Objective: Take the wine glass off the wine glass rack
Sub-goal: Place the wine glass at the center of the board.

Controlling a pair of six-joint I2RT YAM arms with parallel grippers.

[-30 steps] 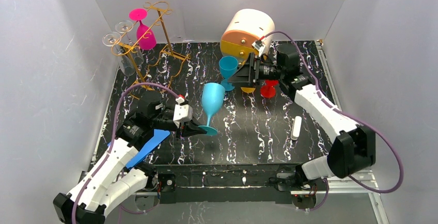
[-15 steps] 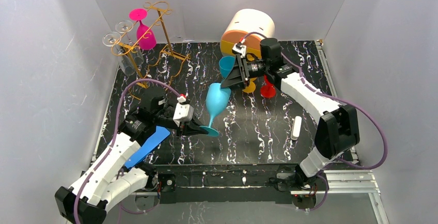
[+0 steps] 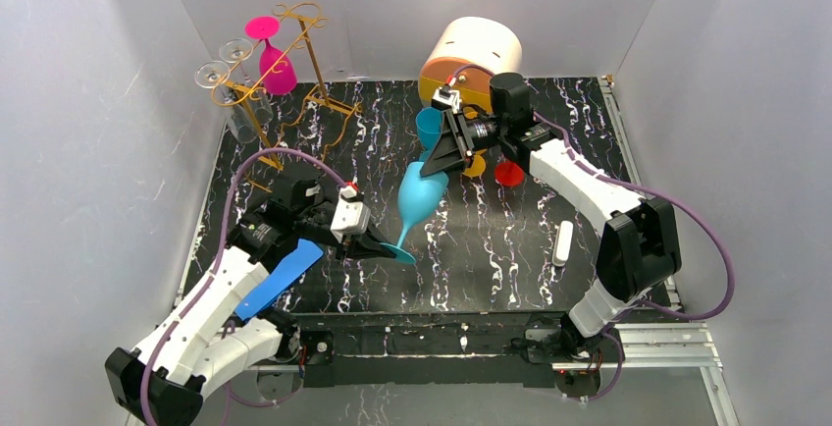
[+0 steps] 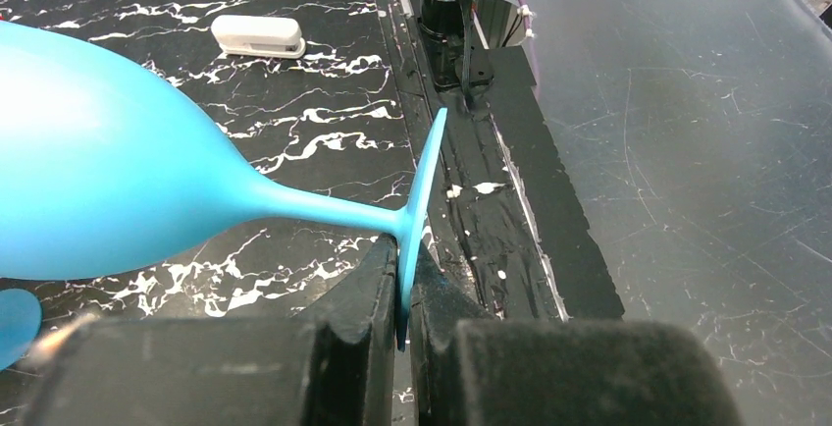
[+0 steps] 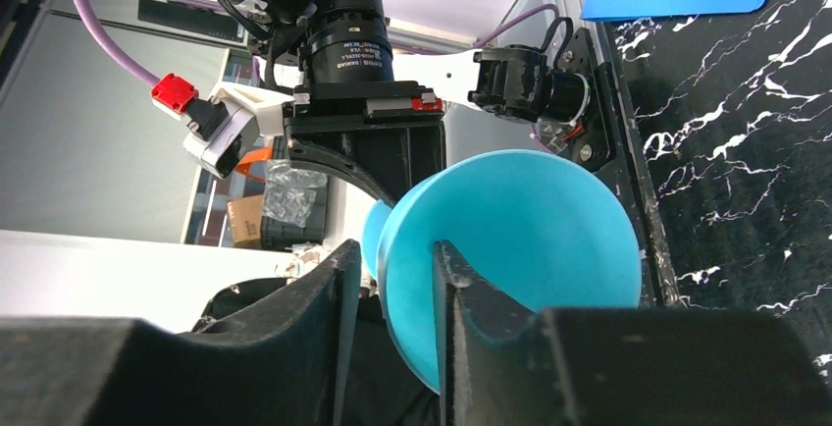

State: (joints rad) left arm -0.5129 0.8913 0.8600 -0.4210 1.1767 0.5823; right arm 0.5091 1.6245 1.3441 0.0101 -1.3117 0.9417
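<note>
Top view: blue glass (image 3: 417, 200) tilted above the table (image 3: 510, 279), well apart from the rack (image 3: 257, 122) at back left. Rack holds a pink glass (image 3: 275, 68) and two clear glasses (image 3: 235, 102).

Left wrist: left claw (image 4: 404, 279) clenched on the blue glass's foot edge.

Right wrist: right claw (image 5: 390, 269) is closing on the bowl's rim, one finger inside, one outside.

Black marbled table (image 3: 491, 244): wine glass rack (image 3: 254, 122), round box (image 3: 471, 58), white bar (image 3: 562, 242).
</note>
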